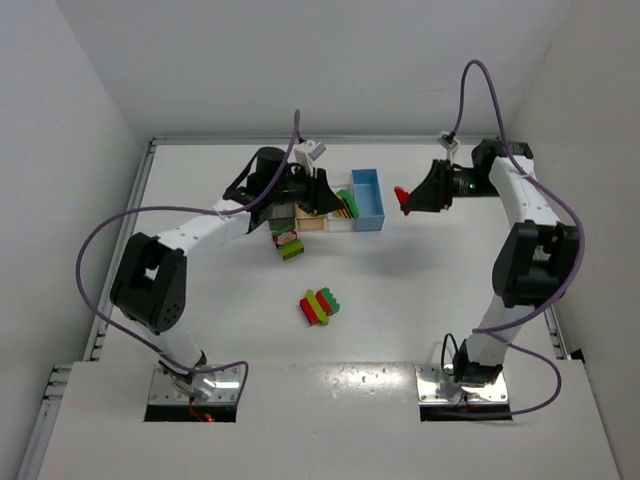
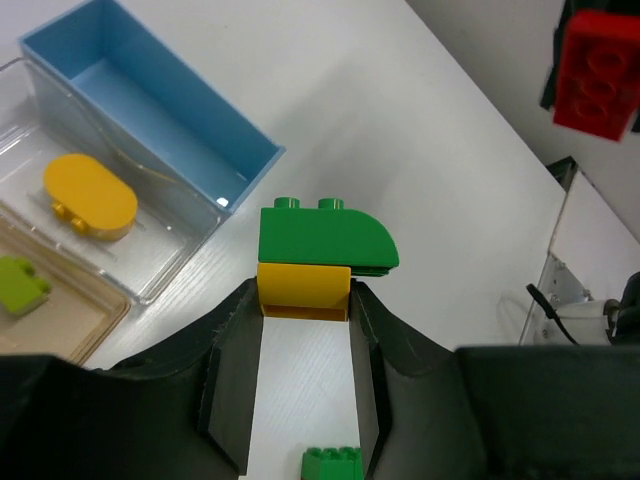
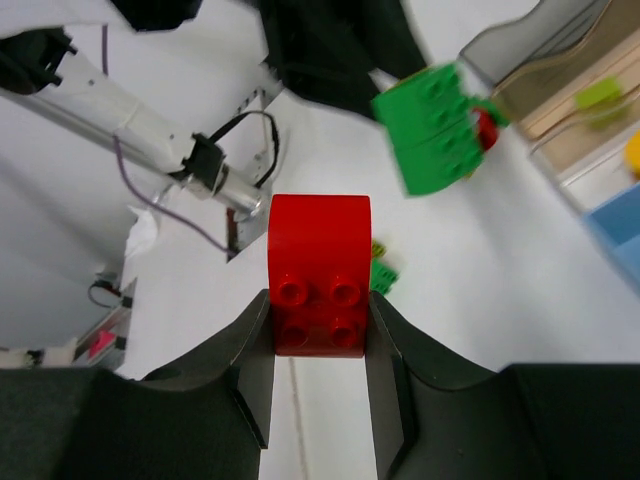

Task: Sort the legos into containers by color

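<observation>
Red brick (image 3: 320,275), curved on top with 4 studs showing, is sitting clamped between the fingers of the right gripper (image 3: 320,312). In the top view it is hanging off the 3 o'clock side of the blue bin (image 1: 367,190), apart from it.

Left gripper (image 2: 305,300) is pinching a yellow brick (image 2: 304,285) with a dark green brick (image 2: 325,240) stuck to its far face. The pair is hovering just beside the blue bin's 9 o'clock wall; I cannot tell if it is over a bin.

4 bins are standing in a row at the table's 12 o'clock end. From 9 to 3 o'clock they are running dark grey bin (image 3: 530,40), tan bin (image 2: 70,320), clear bin (image 2: 150,240), blue.
- Clear bin is holding a yellow oval piece (image 2: 90,195).
- Tan bin is holding a lime green piece (image 2: 20,285).

2 stuck clusters are lying loose:
- mixed cluster (image 1: 320,306) at table centre
- smaller cluster (image 1: 289,243) at 6 o'clock of the dark grey bin
</observation>
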You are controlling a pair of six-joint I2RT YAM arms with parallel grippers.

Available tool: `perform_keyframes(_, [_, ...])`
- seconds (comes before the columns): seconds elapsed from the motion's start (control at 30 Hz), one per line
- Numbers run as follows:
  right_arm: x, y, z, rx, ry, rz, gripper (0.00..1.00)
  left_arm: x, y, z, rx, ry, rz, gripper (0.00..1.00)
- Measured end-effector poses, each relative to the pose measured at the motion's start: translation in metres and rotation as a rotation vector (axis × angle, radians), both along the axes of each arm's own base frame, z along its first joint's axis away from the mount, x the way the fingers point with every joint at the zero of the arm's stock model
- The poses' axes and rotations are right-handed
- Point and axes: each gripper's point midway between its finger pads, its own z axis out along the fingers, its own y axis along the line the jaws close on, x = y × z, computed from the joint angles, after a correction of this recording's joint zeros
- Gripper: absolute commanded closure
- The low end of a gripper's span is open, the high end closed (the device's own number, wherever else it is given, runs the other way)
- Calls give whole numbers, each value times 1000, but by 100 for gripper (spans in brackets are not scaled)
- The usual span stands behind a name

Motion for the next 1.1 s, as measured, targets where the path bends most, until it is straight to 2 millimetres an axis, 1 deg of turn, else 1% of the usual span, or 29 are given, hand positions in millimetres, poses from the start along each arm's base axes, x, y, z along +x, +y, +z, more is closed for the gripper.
perform_keyframes(0.07, [17,4,1,-4,-10,14,100,-4,8,3,20,-12,24,92])
perform_keyframes(0.13, [30,12,-1,-13,0,35,100,-9,19,13,48,-46,56,92])
perform_keyframes(0.23, [45,38,-10,-65,42,79,100,-13,39,37,87,-130,122,92])
perform_keyframes(0.33, [57,76,-23,-145,101,82,100,-11,64,63,126,-219,215,92])
perform_keyframes(0.37, [60,88,-25,-161,118,78,100,-7,76,69,141,-241,257,92])
perform_keyframes(0.43, [66,111,-28,-184,146,62,100,3,103,74,176,-261,348,92])
perform_keyframes(0.5, [73,127,-32,-205,162,39,100,17,135,71,216,-250,446,92])
perform_keyframes(0.6, [85,145,-40,-246,166,-13,100,32,181,59,272,-204,574,92])
perform_keyframes(0.67, [93,151,-45,-281,164,-63,100,38,203,55,292,-184,632,92])
perform_keyframes(0.73, [101,152,-51,-318,160,-118,100,39,212,52,301,-175,657,92])
perform_keyframes(0.83, [120,144,-59,-390,137,-230,100,37,213,45,309,-163,656,92])
perform_keyframes(0.97, [141,133,-66,-460,102,-333,100,31,214,30,321,-132,652,92])
perform_keyframes(1.1, [149,128,-75,-508,92,-385,100,28,214,24,325,-117,650,92])
